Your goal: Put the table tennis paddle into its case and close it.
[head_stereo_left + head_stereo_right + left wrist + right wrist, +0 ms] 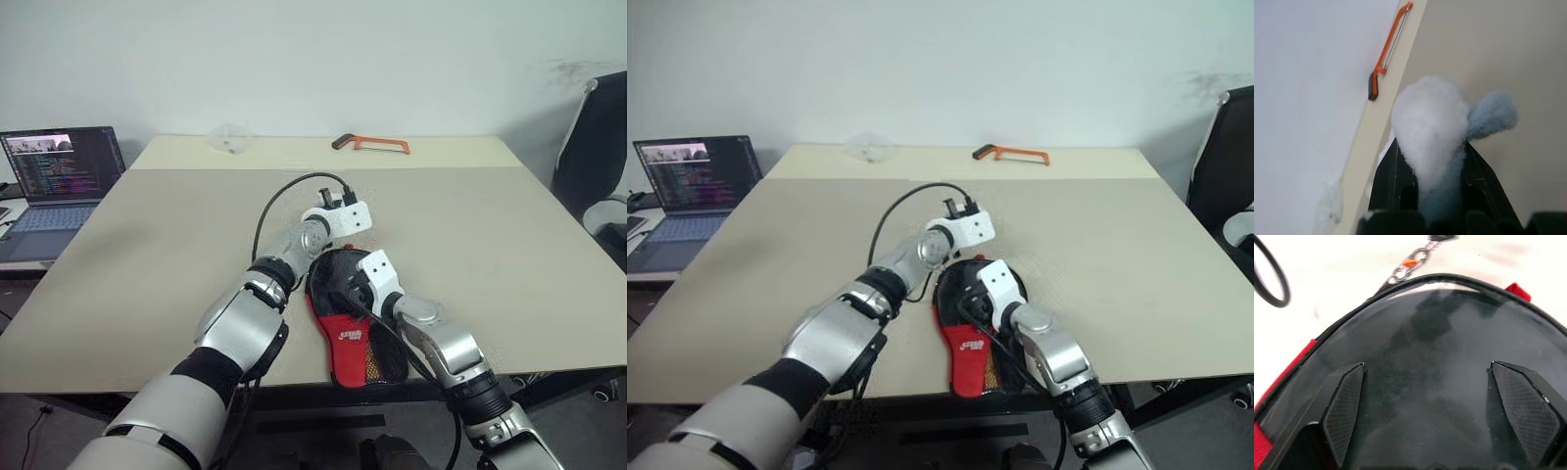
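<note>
The case (349,339), black with a red panel and white logo, lies near the table's front edge. My right gripper (1425,367) is open, its fingers spread over the case's round glossy black end. A small metal chain (1409,268) leads off that end's rim. My left gripper (1437,166) is just beyond the case, shut on a fluffy white and pale-blue tuft (1430,122). I cannot tell the paddle apart from the case; the smooth black face under my right gripper may be either.
An orange-framed hacksaw (374,145) and a small clear round object (230,139) lie at the table's far edge. A laptop (59,176) stands on a side desk to the left, and a black chair (596,147) at the right. Bare tabletop (490,235) surrounds the case.
</note>
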`<action>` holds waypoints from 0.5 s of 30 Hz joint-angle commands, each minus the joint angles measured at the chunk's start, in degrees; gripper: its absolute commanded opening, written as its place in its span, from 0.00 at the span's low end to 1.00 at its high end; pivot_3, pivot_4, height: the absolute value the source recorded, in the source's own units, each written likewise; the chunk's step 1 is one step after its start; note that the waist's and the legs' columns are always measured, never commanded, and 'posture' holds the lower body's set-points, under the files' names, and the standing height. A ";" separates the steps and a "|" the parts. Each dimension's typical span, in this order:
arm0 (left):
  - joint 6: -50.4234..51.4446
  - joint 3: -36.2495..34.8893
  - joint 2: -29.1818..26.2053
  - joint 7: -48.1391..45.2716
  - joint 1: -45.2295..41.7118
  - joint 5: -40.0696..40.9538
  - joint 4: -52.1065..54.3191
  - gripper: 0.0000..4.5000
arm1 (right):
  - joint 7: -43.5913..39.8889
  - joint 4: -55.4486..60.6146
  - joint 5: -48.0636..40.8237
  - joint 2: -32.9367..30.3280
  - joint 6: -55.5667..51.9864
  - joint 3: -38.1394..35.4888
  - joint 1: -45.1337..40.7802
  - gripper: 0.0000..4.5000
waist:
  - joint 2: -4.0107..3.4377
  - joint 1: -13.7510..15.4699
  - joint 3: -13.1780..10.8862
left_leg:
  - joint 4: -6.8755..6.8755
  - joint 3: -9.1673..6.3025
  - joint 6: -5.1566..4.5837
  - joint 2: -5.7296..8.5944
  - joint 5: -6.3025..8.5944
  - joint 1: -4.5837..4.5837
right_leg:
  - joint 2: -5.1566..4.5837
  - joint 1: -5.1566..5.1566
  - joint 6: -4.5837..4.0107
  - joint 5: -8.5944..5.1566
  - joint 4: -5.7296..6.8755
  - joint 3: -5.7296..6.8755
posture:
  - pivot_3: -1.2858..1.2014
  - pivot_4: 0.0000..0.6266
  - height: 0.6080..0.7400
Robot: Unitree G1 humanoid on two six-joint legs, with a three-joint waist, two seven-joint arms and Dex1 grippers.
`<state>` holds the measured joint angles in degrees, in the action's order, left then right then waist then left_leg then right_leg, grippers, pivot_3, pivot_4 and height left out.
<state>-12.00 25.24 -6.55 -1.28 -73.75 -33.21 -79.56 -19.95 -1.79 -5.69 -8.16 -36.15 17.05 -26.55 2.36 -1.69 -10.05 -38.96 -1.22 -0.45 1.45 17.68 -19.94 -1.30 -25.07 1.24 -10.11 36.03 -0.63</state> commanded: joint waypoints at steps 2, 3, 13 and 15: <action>0.61 0.94 1.54 6.27 -2.87 -2.53 0.47 0.09 | -0.87 -0.24 1.07 -0.85 -5.38 1.89 3.05 1.00 | 0.00 0.02 0.00 | 0.00 -0.01 0.00 0.00 0.00 0.00 | 0.00 0.00 0.00 0.00 0.00 0.01 | 0.52 0.24 1.00; 0.97 1.21 1.86 7.15 -2.99 -3.10 0.37 0.09 | -0.93 0.19 1.03 -0.91 -5.89 1.88 3.32 1.00 | 0.00 0.02 0.00 | 0.00 -0.01 0.00 0.00 0.00 0.00 | 0.01 0.00 0.00 0.00 0.00 0.02 | 0.52 0.24 1.00; 0.02 6.12 5.01 13.91 -5.80 -9.53 -0.14 0.09 | -0.91 2.95 1.10 -0.69 -9.03 2.26 4.42 1.00 | 0.00 0.07 0.00 | 0.00 -0.02 0.00 0.06 0.00 -0.03 | 0.04 0.01 0.02 -0.01 -0.03 0.08 | 0.52 0.24 1.00; -1.34 6.91 5.51 14.74 -5.87 -10.38 -0.14 0.09 | -0.80 3.50 1.01 -0.60 -9.59 2.18 4.79 1.00 | 0.00 0.08 0.00 | 0.00 -0.01 0.00 0.06 0.00 -0.03 | 0.04 0.01 0.03 -0.01 -0.03 0.07 | 0.52 0.24 1.00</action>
<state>-11.40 31.31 -1.62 11.08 -76.39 -42.50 -81.32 -20.34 4.33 -5.27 -8.49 -41.67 17.28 -24.15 2.36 -1.62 -10.05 -38.95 -1.24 -0.45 1.50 17.68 -19.97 -1.26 -25.06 1.26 -10.13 36.00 -0.55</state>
